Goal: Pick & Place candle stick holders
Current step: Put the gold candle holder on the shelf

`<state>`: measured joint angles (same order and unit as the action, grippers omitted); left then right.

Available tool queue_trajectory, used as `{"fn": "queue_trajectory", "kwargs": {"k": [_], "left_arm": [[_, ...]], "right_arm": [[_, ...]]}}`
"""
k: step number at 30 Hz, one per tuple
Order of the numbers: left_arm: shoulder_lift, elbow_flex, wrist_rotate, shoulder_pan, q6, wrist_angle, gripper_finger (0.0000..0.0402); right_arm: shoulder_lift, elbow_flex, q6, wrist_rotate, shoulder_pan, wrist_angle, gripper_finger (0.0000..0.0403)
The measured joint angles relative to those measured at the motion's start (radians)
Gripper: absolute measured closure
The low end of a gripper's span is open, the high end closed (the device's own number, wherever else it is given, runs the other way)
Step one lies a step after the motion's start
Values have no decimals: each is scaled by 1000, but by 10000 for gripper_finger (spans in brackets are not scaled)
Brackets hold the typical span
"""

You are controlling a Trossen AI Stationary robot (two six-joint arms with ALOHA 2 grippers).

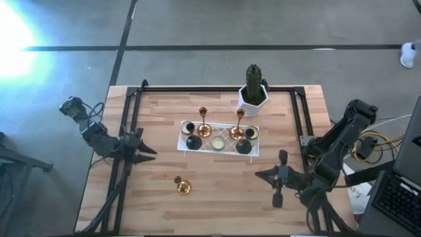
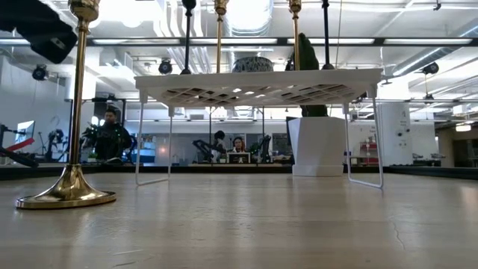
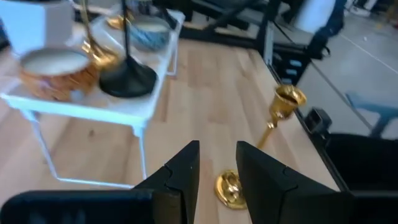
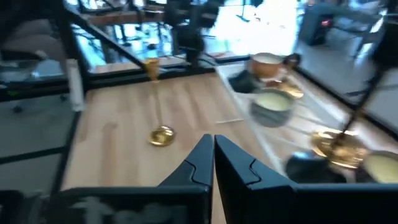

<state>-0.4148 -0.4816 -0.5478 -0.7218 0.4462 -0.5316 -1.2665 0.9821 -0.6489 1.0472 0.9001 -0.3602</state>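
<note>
Your left claw (image 1: 150, 154) hangs released, the right claw (image 1: 260, 174) looks clenched empty; one gold holder (image 1: 181, 185) stands off the rack (image 1: 186, 145).

Grey concrete floor (image 1: 263, 26) surrounds the wood table (image 1: 217, 197). Beyond it, an open office: ceiling lights (image 2: 246, 15), desks, 2 seated people (image 2: 110, 134).

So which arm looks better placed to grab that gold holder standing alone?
Probably the left: its end effector sits open and nearer the holder and points at it in its wrist view.
</note>
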Motion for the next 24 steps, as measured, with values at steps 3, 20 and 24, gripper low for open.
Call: {"fn": "queue_trajectory", "kwargs": {"k": [3, 20, 24], "left_arm": [[-26, 13, 40, 0, 14, 7, 292], [-211, 116, 148, 0, -35, 342, 293], [-249, 134, 172, 0, -30, 386, 293]], "right_arm": [[35, -4, -96, 47, 1, -126, 394], [272, -21, -1155, 165, -24, -1208, 394], [359, -41, -1061, 189, -66, -1212, 394]]}}
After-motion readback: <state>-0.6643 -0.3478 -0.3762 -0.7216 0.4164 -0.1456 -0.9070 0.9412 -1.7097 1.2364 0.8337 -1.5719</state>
